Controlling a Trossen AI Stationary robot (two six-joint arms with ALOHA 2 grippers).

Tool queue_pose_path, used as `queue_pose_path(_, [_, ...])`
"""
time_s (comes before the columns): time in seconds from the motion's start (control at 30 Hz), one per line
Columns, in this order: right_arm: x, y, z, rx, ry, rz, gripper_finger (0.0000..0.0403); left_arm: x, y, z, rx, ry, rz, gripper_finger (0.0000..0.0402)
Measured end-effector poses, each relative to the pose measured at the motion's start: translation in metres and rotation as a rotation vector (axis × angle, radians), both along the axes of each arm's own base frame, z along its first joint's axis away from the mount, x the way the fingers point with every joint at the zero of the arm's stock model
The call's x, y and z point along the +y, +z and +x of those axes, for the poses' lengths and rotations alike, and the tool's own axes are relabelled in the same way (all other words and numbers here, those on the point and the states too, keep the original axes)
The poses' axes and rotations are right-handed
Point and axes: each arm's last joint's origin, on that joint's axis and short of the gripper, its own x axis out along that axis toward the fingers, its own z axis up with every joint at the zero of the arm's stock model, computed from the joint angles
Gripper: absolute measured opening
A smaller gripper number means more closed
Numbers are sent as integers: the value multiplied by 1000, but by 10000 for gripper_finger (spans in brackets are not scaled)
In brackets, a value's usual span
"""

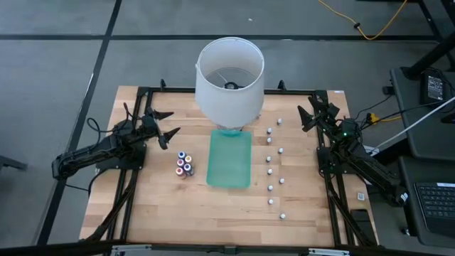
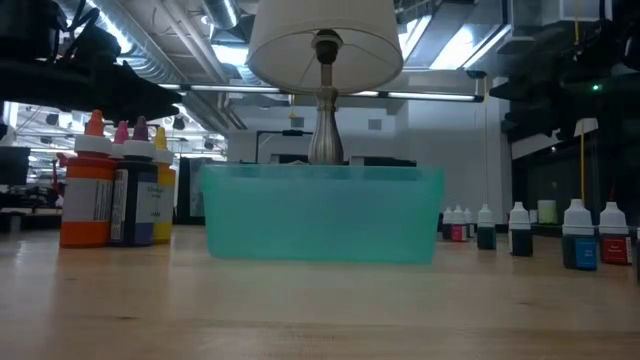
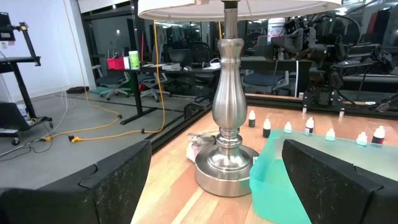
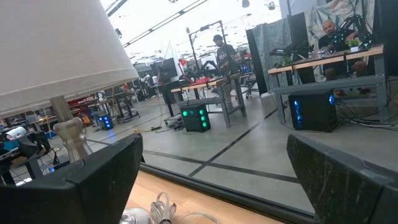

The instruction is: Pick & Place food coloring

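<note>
Five small food coloring bottles (image 1: 184, 163) are standing in a tight cluster on the wooden table (image 1: 142, 206), just beside the left side of the teal tray (image 1: 229, 159). In the low view they are showing orange, pink, purple and yellow tips; the fifth cap is hidden there. Each bottle is looking light and stiff, probably smooth plastic, so it may be slipping or tipping when it is touched. A sensible place to hold is the body under the cap, approaching an outer bottle first, because the neighbours are touching one another.

About ten more tiny bottles (image 1: 270, 171) are standing in a loose line on the other side of the tray. One lamp (image 1: 229, 75) with a white shade is standing behind the tray.

One left gripper (image 1: 169, 134) is hovering near the cluster, a little behind it, with its fingers spread apart and holding nothing. One right gripper (image 1: 307, 117) is waiting at the back right of the table, also spread open and empty.
</note>
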Motion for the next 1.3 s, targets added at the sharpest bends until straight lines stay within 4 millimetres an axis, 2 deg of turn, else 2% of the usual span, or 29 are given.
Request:
queue_pose_path(0.17, [0,0,0,0,0,0,399,0,2,0,-10,0,-8,358])
queue_pose_path(0.37, [0,0,0,0,0,0,399,-2,27,-6,-91,38,-8,354])
queue_pose_path(0.5, [0,0,0,0,0,0,399,-3,49,-12,-102,89,30,354])
queue_pose_path(0.8, [0,0,0,0,0,0,399,-3,103,-23,-7,232,74,353])
queue_pose_path(1.1, [0,0,0,0,0,0,399,1,164,-25,-8,395,97,353])
queue_pose_path(1.3, [0,0,0,0,0,0,399,5,200,-22,63,485,79,353])
